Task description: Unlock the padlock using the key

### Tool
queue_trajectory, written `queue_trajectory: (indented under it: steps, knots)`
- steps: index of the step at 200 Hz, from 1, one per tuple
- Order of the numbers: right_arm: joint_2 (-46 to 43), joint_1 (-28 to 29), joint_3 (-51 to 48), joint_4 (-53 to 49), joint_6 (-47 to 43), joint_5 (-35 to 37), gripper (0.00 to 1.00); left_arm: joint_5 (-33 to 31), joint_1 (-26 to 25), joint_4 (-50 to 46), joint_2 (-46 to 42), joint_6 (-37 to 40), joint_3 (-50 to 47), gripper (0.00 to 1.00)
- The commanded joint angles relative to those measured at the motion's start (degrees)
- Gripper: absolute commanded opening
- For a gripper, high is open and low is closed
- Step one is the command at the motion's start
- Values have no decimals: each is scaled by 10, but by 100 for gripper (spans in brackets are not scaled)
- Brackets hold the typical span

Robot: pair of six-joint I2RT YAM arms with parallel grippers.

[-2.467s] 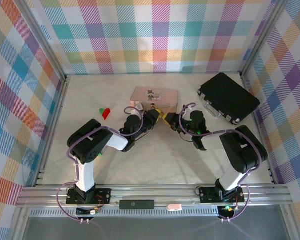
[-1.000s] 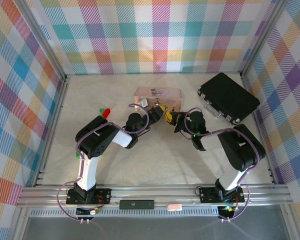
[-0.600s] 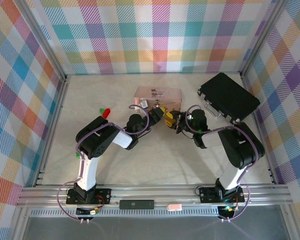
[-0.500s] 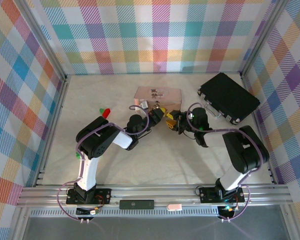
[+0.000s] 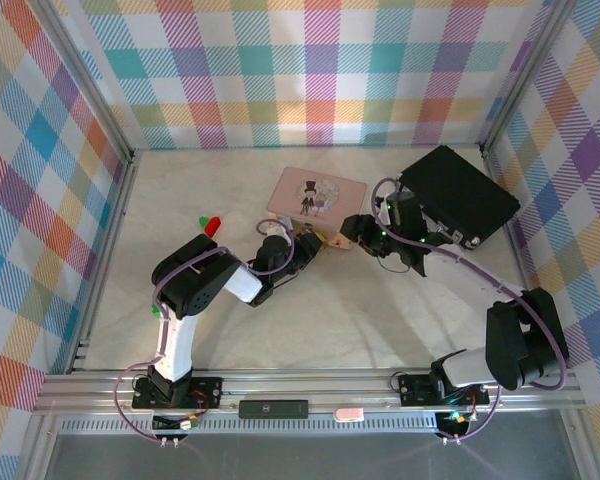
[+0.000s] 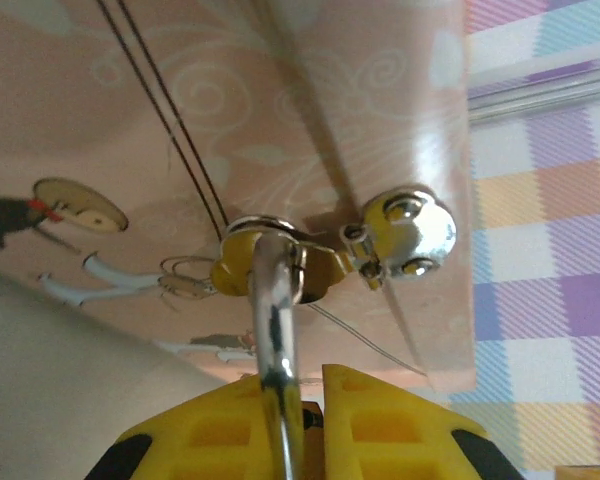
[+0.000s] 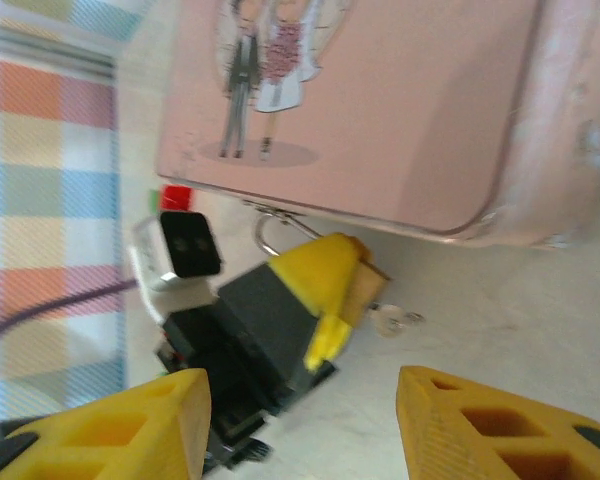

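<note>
The padlock [image 7: 364,290] is brass and sits pinched at the tips of my left gripper [image 5: 317,241], which is shut on it. Its silvery shackle [image 6: 276,320] runs up from between the yellow fingers [image 6: 400,425] and hooks through the gold loop on the front of the pink picture-lid box [image 5: 315,191]. The small silvery key [image 7: 391,321] sticks out of the padlock's end, over the table. My right gripper [image 5: 349,234] is open just right of the key, with a wide gap between its yellow fingers [image 7: 485,425] and nothing in them.
A black case [image 5: 457,194] lies at the back right, close behind the right arm. A small red and green object [image 5: 210,223] sits left of the box. The box's round silver clasp [image 6: 405,232] is beside the loop. Plaid walls enclose the table.
My right gripper has opened, let go of the key and risen a little as its arm swung outward. The pink box has settled flatter. The left gripper keeps its hold.
</note>
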Motion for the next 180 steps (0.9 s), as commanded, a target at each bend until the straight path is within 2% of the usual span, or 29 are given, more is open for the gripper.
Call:
queue_trajectory:
  steps: [1,24,32,56,71,93,124,180]
  knots:
    - [13,3,12,-67,-102,19,52,-13,-2,-36,-29,-2,-6,0]
    - [14,11,11,-67,-130,20,52,-16,-3,-66,-25,-5,-5,0]
    - [13,17,10,-66,-141,24,52,-15,-3,-75,-25,-7,-4,4]
    - [-2,46,-6,-51,-192,53,53,-18,-2,-109,-42,-13,-9,27]
    - [-13,71,-14,-42,-221,78,54,-22,-1,-127,-65,-10,-23,49]
    - [-6,100,-4,-52,-255,103,54,-22,9,-176,-109,-1,-47,63]
    - [23,136,29,-68,-295,131,54,-7,39,-232,-180,4,-82,65]
    - [149,232,134,-134,-331,292,52,27,142,-406,-303,59,-88,67]
